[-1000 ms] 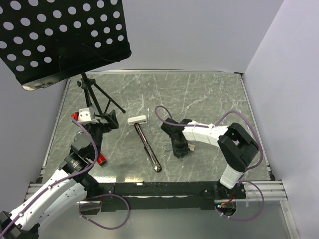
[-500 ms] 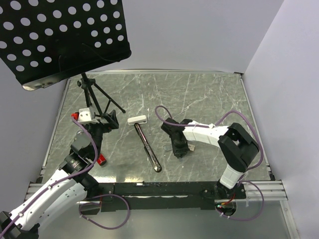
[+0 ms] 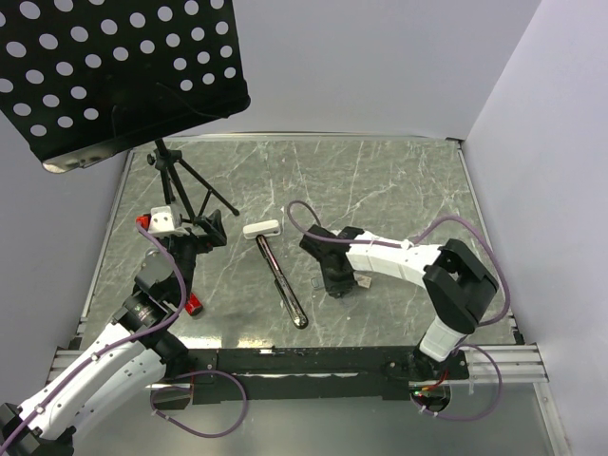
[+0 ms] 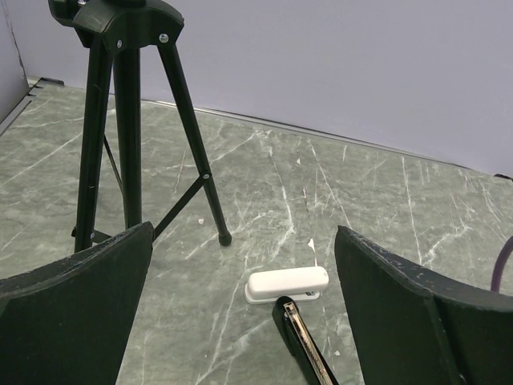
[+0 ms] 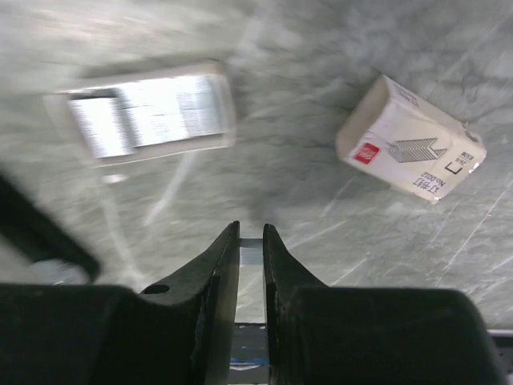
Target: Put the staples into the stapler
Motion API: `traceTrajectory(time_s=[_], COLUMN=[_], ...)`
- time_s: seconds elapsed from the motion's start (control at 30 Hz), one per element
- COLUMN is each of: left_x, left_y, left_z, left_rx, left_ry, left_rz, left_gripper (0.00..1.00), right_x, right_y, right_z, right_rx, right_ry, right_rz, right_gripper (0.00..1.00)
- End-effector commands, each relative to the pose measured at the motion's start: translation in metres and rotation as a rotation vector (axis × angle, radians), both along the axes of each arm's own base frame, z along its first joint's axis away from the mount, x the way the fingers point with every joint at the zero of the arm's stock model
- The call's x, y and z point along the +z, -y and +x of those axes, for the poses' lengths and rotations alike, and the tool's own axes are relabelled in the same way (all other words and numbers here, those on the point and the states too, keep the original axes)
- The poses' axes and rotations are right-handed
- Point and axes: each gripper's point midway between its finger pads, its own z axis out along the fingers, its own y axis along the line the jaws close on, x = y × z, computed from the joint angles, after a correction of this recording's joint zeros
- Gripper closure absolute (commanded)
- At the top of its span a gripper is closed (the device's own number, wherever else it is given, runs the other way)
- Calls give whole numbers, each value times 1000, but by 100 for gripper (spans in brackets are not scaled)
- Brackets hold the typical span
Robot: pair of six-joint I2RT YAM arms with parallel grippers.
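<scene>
1. Grey-green stone with white lines covered your bench (image 3: 399, 190), and plain pale walls stood around it.
2. Your black music stand (image 3: 114, 76), full of round holes, hung over the far left corner on its tripod (image 4: 120, 120).
3. Your stapler (image 3: 282, 275) lay swung open near the middle of the bench. Its white part (image 4: 287, 285) was at the far end, and its long shiny part ran back toward the arm bases.
4. Your left end effector (image 4: 240, 237) was let go. Its two black fingers were wide apart with nothing between them. It was held high and faced the white end of the stapler and the tripod legs.
5. Your right end effector (image 5: 251, 233) was just to the right of the stapler's shiny part and pointed down at the bench.
6. Its fingers were pinched almost together, and a thin pale strip (image 5: 251, 253) sat in the small gap. You could not tell for sure that it was staples.
7. Your little staple box (image 5: 409, 138), pale with a red mark, lay flat on the bench to one side of those fingers.
8. A see-through tray (image 5: 148, 115) with silvery staples inside lay on the other side. It looked blurry and was apart from the box.
</scene>
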Motion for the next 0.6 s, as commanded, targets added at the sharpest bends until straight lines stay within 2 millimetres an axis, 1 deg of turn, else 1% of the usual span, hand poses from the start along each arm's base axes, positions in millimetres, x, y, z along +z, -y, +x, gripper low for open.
traceTrajectory(time_s=[0.0, 0.07, 0.13, 0.17, 0.23, 0.27, 0.33, 0.37, 0.4, 0.47, 0.5, 0.57], left_x=[11, 11, 12, 13, 13, 13, 14, 13, 14, 14, 14, 14], left_y=[-2, -5, -7, -7, -8, -9, -9, -9, -9, -9, -9, -9], left_z=[-1, -1, -1, -2, -2, -2, -2, -2, -3, -3, -3, -3], left_rx=[8, 23, 29, 32, 34, 37, 40, 38, 37, 37, 38, 38], left_ry=[33, 31, 33, 37, 37, 38, 39, 39, 40, 40, 41, 42], left_rz=[-32, -35, -39, -44, -44, -45, -46, -46, -46, -47, -48, -48], left_gripper=[1, 1, 0, 1, 1, 1, 1, 1, 1, 1, 1, 0], right_x=[53, 66, 71, 79, 80, 86, 84, 88, 85, 85, 81, 78], right_y=[-31, -46, -63, -73, -87, -99, -111, -120, -123, -132, -134, -139], right_z=[19, 23, 21, 24, 22, 25, 21, 23, 23, 22, 22, 20], right_rx=[60, 83, 120, 129, 158, 168, 197, 203, 212, 226, 231, 239], right_ry=[157, 192, 206, 226, 238, 259, 262, 278, 277, 289, 283, 280], right_rz=[83, 116, 142, 166, 176, 205, 208, 225, 216, 221, 213, 212], right_gripper=[82, 82, 83, 83, 84, 84, 85, 85, 85, 85, 85, 85])
